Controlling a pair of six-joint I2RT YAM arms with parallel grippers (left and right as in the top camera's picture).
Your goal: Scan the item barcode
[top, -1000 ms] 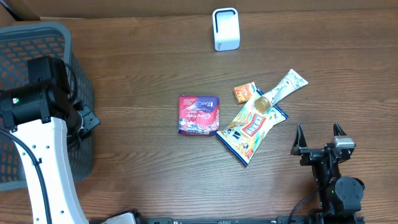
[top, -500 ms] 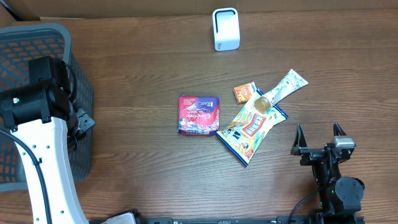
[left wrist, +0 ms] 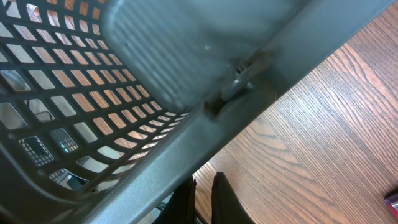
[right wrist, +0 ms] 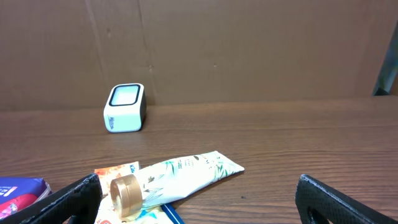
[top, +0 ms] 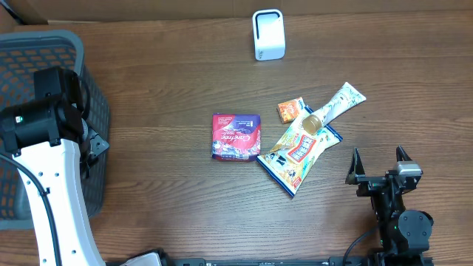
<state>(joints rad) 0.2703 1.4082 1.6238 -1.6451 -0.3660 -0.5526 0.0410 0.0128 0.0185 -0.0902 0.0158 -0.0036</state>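
As the pictures stand, the scanning looks hardly begun: no item is lifted, and none sits in front of the scanner (top: 267, 34), which stands alone at the far edge of the table (top: 170, 89) with its window facing the right wrist camera. The candidates lie together in the middle, well apart from it: a red and purple packet (top: 236, 137), just to its right a printed snack bag (top: 298, 155), a cream tube with a gold cap (top: 332, 108) resting across the bag's upper end, and a small orange sachet (top: 290, 109) beside the cap. The task does not say which of them is meant, and no barcode shows on any upper face. The right gripper (top: 378, 159) is well above the table at the near edge with its fingers spread wide and nothing between them, pointed toward the tube and bag but apart from both. The left gripper (left wrist: 202, 193) has its fingers pressed together on nothing, far off to the side against the outer wall of the grey mesh basket (top: 44, 44) (whether it touches the plastic I cannot tell, though the wrist view shows the fingertips). Everything therefore seems left to do: reach an item, grasp it, carry it to the scanner and turn its barcode toward the window.
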